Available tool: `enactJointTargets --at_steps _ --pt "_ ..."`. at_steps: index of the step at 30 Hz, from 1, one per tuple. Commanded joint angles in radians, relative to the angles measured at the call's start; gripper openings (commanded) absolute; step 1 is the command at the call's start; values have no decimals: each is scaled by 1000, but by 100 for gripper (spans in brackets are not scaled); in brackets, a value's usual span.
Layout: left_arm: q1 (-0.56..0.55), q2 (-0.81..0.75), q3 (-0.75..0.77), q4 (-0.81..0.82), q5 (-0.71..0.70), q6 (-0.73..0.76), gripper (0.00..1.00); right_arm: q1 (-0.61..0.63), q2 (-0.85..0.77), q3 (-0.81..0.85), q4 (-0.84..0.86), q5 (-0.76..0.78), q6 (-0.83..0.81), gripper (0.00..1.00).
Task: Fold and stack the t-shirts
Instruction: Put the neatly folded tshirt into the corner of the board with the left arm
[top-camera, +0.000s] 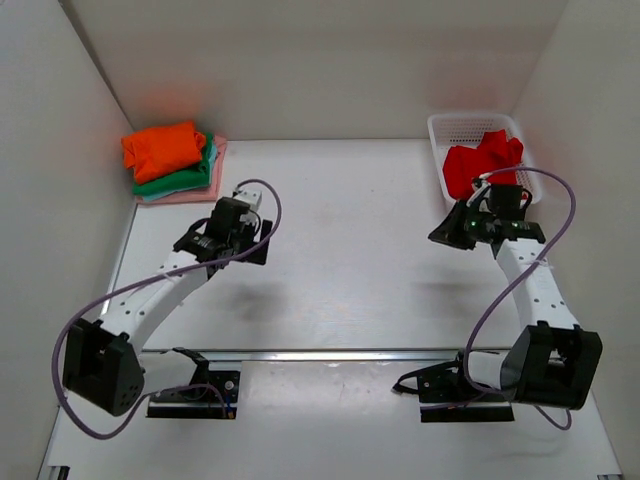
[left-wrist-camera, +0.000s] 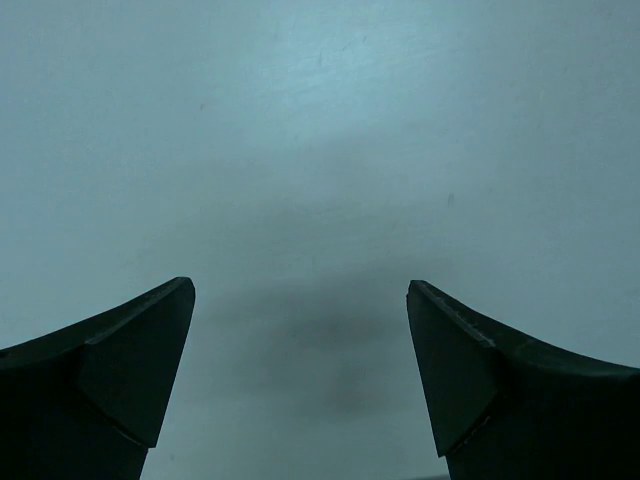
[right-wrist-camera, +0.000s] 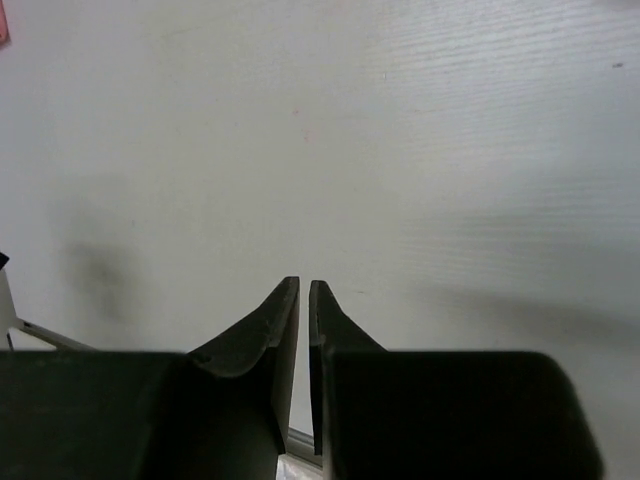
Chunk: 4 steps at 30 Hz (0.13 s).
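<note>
A pile of folded t-shirts lies at the back left: a bright orange one (top-camera: 163, 148) on top, a green one (top-camera: 192, 178) under it and a pink one (top-camera: 212, 160) at the bottom. A red t-shirt (top-camera: 480, 165) lies crumpled in the white basket (top-camera: 470, 125) at the back right. My left gripper (top-camera: 225, 248) (left-wrist-camera: 300, 285) hangs open over bare table just in front of the pile, nothing between its fingers. Just in front of the basket, my right gripper (top-camera: 485, 232) (right-wrist-camera: 304, 283) is shut and empty, with only a thin slit between its fingers.
White walls close the table at the back and on both sides. A metal rail (top-camera: 330, 353) crosses the table near the arm bases. Purple cables loop beside each arm.
</note>
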Motion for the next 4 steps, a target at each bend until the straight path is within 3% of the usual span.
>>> enactJointTargets --at_steps 1,4 --pt "-7 -119 -45 -122 -40 -50 98 14 -48 -50 1 41 -29 7" --pt "-24 -163 -56 -162 -109 -61 99 -3 -111 -108 56 47 16 7"
